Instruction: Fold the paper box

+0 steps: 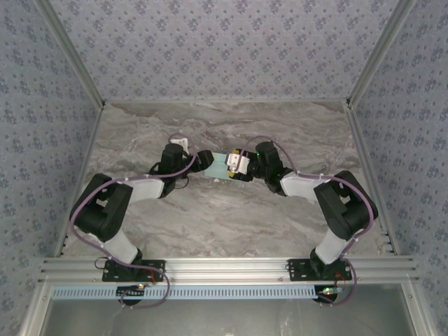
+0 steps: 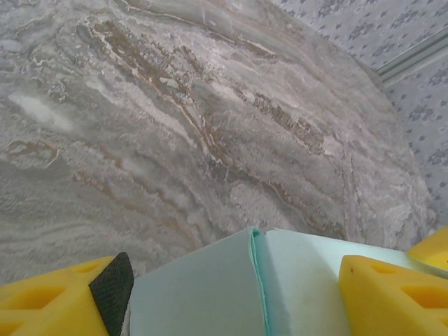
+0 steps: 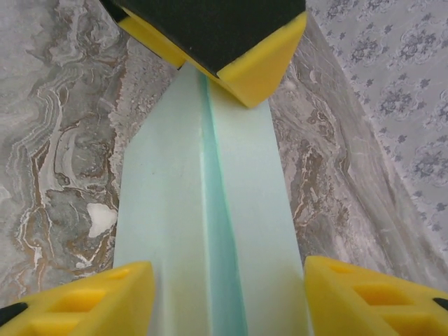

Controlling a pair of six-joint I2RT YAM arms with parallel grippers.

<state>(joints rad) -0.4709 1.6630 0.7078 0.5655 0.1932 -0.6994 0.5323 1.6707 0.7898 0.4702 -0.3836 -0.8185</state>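
The paper box [image 1: 218, 166] is a pale aqua card piece held above the marble table [image 1: 210, 224] between both arms. In the left wrist view the box [image 2: 196, 294] bulges up along a raised seam. My left gripper [image 2: 234, 280] is closed across its width, the black pad [image 2: 112, 287] against one edge. The left gripper [image 1: 204, 162] holds the box's left end. My right gripper [image 3: 227, 280] straddles the other end of the box [image 3: 175, 182], its yellow fingers [image 3: 364, 294] beside the long edges and parted. The right gripper [image 1: 239, 165] faces the left one, whose finger [image 3: 210, 28] rests on the far end.
Patterned walls [image 1: 224, 42] and aluminium posts [image 1: 367, 63] close in the table on three sides. An aluminium rail [image 1: 224, 267] carrying both arm bases runs along the near edge. Bare marble lies in front of and behind the box.
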